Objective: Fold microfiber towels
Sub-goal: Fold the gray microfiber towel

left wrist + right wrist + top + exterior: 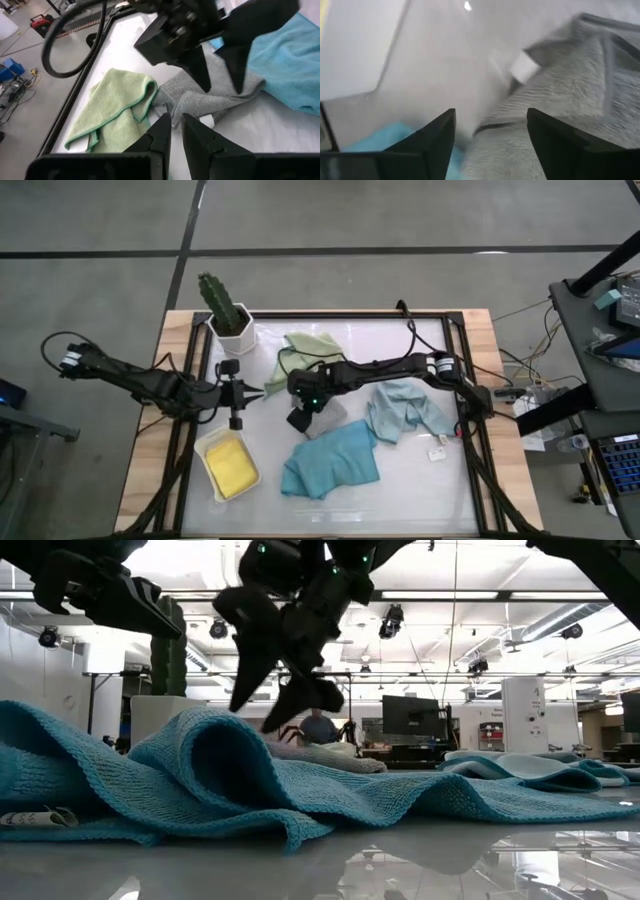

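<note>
So far only the yellow towel (231,464) looks folded, sitting in the white tray (211,445) just left of the teal towel (330,463). Grey towel (331,416) lies crumpled touching teal's top edge; sage green towel (309,346) beyond it and pale blue towel (405,409) to teal's right are still loose. Right gripper (301,418) hovers over the grey, fingers wide apart, holding nothing. Left gripper (247,392) waits left of the grey, fingers nearly together, empty. Low view: teal blocks most of the table; can't tell whether the grey has any fold.
</note>
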Motion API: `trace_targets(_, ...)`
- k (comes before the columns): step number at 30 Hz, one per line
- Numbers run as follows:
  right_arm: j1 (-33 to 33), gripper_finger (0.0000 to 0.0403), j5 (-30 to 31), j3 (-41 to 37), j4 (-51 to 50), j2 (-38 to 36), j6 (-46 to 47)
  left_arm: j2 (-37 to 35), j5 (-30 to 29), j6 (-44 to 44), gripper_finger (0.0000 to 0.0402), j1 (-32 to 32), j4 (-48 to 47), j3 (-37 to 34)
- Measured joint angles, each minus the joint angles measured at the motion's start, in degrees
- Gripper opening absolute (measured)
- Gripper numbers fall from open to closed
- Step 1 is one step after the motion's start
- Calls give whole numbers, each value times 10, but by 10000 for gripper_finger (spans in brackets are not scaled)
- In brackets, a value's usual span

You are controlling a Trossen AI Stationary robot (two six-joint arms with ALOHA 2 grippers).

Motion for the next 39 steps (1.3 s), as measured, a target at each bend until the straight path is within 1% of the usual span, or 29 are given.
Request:
trace_targets(4,12,247,-1,10,20,0,-49,0,0,0,31,0,1,0)
trace_targets(8,19,249,-1,31,19,-1,-109,1,0,3,31,0,22,0)
trace_targets(14,32,240,0,44,-2,-18,-187,9,0,5,31,0,33,0)
trace_targets(19,33,231,7,38,-28,-49,-227,20,0,17,31,0,35,0)
trace_targets(23,34,227,11,27,-42,-60,-266,33,0,20,31,0,55,0)
trace_targets(27,35,226,9,-20,-42,-89,-282,44,-1,21,31,0,60,5)
trace_targets(30,36,226,20,-78,-25,-123,-287,50,-2,21,31,0,63,9)
trace_targets(32,39,226,36,-127,16,-148,-296,54,-2,21,31,0,68,9)
trace_targets(36,42,226,35,-238,118,-197,-320,60,-3,21,31,0,99,9)
trace_targets(39,40,226,38,-311,181,-219,-346,67,-3,17,31,0,132,8)
